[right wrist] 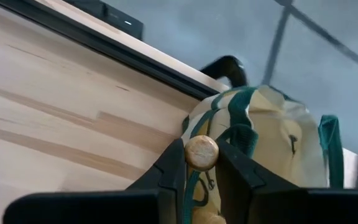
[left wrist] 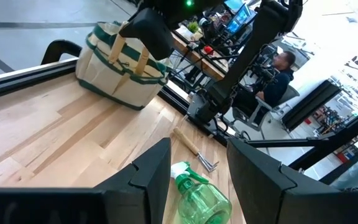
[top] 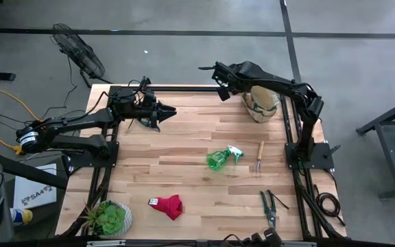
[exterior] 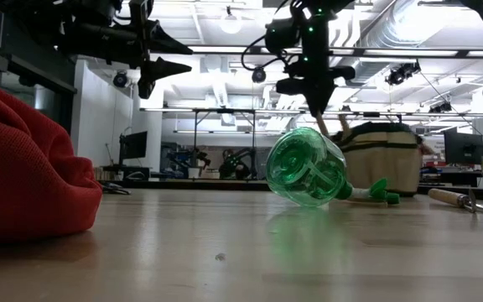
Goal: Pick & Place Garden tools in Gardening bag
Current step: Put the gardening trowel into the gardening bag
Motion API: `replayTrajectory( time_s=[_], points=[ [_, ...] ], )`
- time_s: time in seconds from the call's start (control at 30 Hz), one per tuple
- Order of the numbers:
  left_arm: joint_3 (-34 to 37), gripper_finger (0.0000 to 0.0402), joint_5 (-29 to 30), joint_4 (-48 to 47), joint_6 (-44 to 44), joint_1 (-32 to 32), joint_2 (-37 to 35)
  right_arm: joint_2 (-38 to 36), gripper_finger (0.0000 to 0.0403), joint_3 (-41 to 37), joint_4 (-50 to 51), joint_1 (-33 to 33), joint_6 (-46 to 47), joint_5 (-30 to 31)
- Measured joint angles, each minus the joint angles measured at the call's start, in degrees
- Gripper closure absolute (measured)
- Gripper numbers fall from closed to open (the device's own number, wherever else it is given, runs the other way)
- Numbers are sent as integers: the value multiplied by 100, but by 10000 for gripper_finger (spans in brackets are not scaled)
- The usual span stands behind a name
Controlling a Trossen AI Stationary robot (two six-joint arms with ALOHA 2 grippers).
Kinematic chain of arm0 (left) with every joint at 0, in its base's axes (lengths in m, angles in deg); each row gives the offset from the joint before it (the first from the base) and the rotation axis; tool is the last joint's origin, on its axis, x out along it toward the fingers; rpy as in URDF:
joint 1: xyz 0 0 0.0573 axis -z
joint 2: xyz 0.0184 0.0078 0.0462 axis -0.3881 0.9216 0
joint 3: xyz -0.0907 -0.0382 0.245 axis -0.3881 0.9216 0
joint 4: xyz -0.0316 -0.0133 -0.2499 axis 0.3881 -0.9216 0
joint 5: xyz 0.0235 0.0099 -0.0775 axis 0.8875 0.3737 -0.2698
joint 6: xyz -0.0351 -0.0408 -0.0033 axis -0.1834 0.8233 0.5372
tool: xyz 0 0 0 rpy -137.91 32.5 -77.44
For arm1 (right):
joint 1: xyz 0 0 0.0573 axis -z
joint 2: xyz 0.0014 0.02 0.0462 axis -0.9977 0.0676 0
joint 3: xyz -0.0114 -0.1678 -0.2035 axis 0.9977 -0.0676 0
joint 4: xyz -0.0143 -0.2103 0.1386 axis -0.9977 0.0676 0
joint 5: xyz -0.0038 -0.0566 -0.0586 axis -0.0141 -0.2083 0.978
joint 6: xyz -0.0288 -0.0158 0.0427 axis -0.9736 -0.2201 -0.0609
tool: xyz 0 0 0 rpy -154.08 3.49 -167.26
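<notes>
My right gripper [top: 221, 90] is at the table's far edge, just left of the tan, green-trimmed gardening bag [top: 260, 103], and is shut on a wooden-handled tool [right wrist: 201, 152]. My left gripper [top: 166, 111] is open and empty, raised above the far left of the table. The green spray bottle [top: 219, 159] lies on its side mid-table. A wooden-handled fork [top: 259, 156] lies to its right. The pruning shears [top: 269, 206] lie near right, and the red glove [top: 168, 205] lies near the front edge. My right gripper pinches the tool's wooden handle between its two fingers, just below the handle's round free end [right wrist: 201, 163]. The tool is lifted clear of the table, and its shaft [exterior: 319, 124] slants down below the fingers toward the bag [exterior: 384, 155]. Its lower end is hidden.
A potted plant [top: 110, 218] stands at the near left corner. Dark frame rails [top: 184, 88] run along the table's far edge and sides. A person [left wrist: 281, 65] sits beyond the table in the room.
</notes>
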Motion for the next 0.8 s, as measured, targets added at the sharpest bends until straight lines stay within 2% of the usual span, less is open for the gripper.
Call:
replayTrajectory(
  time_s=[0.5, 0.8],
  points=[
    [0, 247, 0, 11, 2, 0, 0, -2, 349, 0, 253, 113, -10, 37],
    [0, 247, -1, 11, 4, 0, 0, -2, 349, 0, 394, 412, -35, -100]
  ],
)
